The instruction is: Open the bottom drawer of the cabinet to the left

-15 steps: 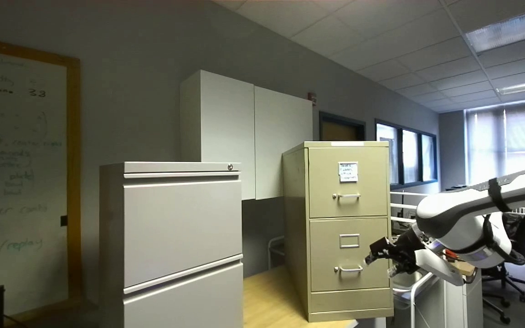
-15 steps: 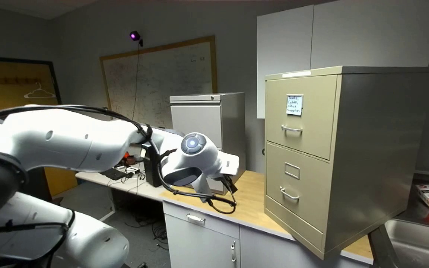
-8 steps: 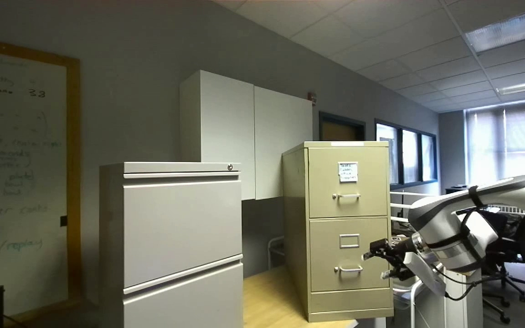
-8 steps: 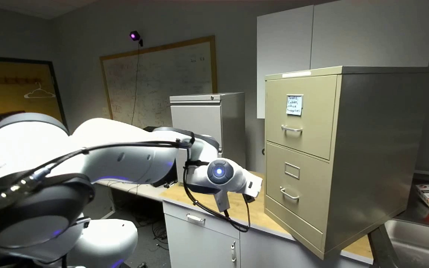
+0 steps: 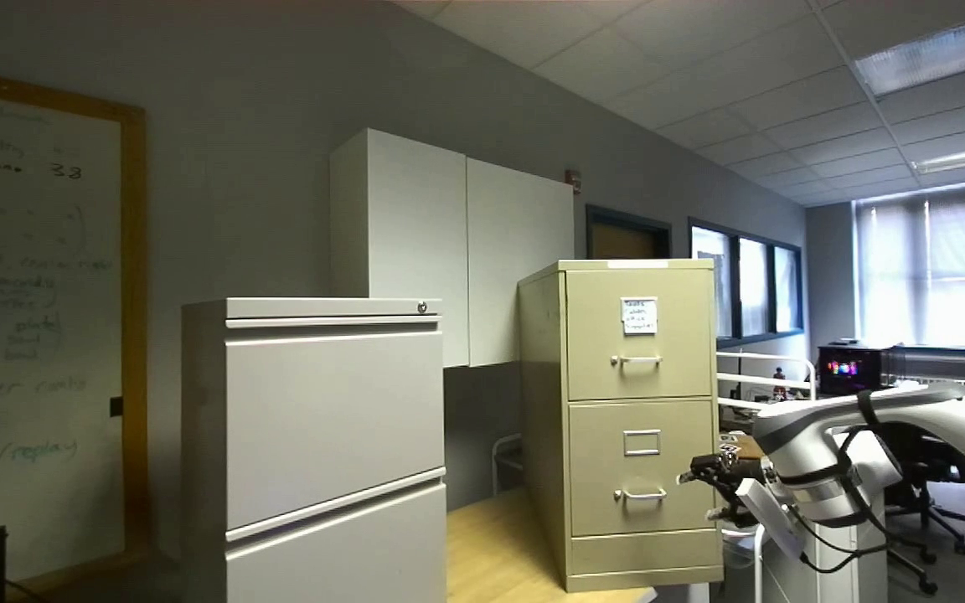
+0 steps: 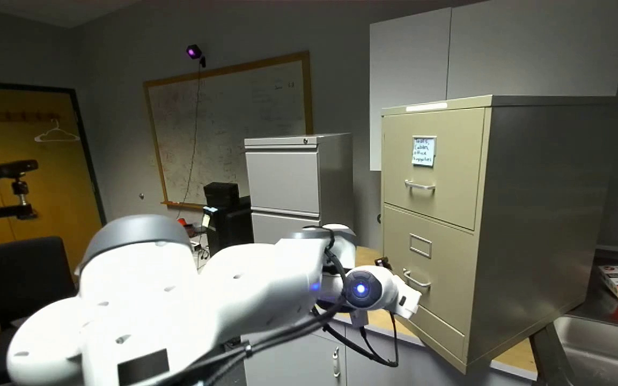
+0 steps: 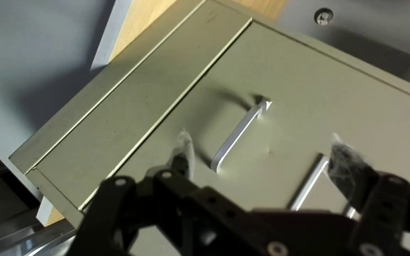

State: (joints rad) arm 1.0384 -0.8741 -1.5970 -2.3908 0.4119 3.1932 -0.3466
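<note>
Holding my pincer wide apart leaves room, I think, for the handle between. It sits on the closed bottom drawer of the tan cabinet, which sticks partly past the front edge of the table, maybe so drawers can slide out.

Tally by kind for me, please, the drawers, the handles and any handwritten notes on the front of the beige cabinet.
Top drawer, bottom drawer: 2
Top handle, bottom handle: 2
Note: 1
Total: 5
</note>
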